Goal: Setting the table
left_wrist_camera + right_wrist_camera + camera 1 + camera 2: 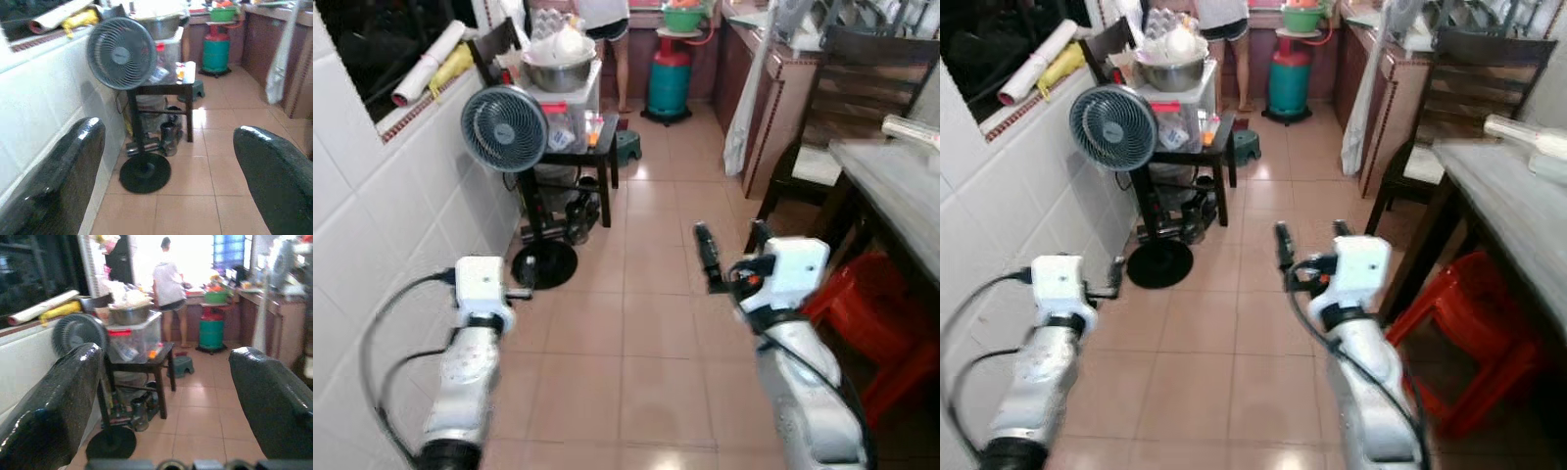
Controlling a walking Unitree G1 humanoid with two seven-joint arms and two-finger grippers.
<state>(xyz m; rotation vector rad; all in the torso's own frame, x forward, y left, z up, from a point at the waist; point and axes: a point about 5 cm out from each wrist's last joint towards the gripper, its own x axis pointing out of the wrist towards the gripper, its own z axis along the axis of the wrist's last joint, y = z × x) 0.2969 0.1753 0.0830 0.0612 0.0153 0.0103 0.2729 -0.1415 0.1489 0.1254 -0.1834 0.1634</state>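
Observation:
A grey stone-topped dining table (893,184) runs along the right side, with a white object (911,129) lying on its far part. A dark wooden chair (862,93) stands at its far end. My right gripper (731,241) is held up over the tiled floor just left of the table, open, with nothing between its fingers (54,406). My left gripper (521,292) is raised close to the white tiled wall on the left. It is open too, and its fingers (73,161) hold nothing.
A standing fan (504,128) and a small dark side table (579,157) with a plastic box and a metal bowl (558,70) stand ahead on the left. A red plastic stool (862,304) sits under the dining table. A green gas cylinder (669,78) and a person (607,24) are at the back.

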